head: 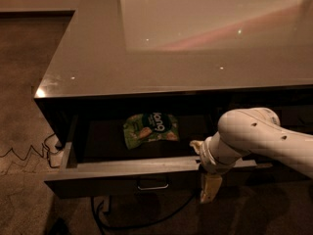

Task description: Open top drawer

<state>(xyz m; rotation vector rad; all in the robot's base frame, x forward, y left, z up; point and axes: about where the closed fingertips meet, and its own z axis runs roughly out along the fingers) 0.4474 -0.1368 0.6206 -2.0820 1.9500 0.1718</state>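
Note:
The top drawer [117, 170] stands pulled out from under the grey counter. Its dark front carries a small metal loop handle [152, 185] at the middle. A green snack bag [150, 129] lies on the drawer's dark inner floor. My white arm [254, 136] reaches in from the right, and my gripper [209, 187] hangs at the drawer's front edge, right of the handle and apart from it. One pale finger [210, 189] points down in front of the drawer front.
The glossy grey counter top [146, 48] overhangs the drawer. Black cables [29, 153] run across the carpet at the left and under the drawer. Carpet floor lies to the left and in front.

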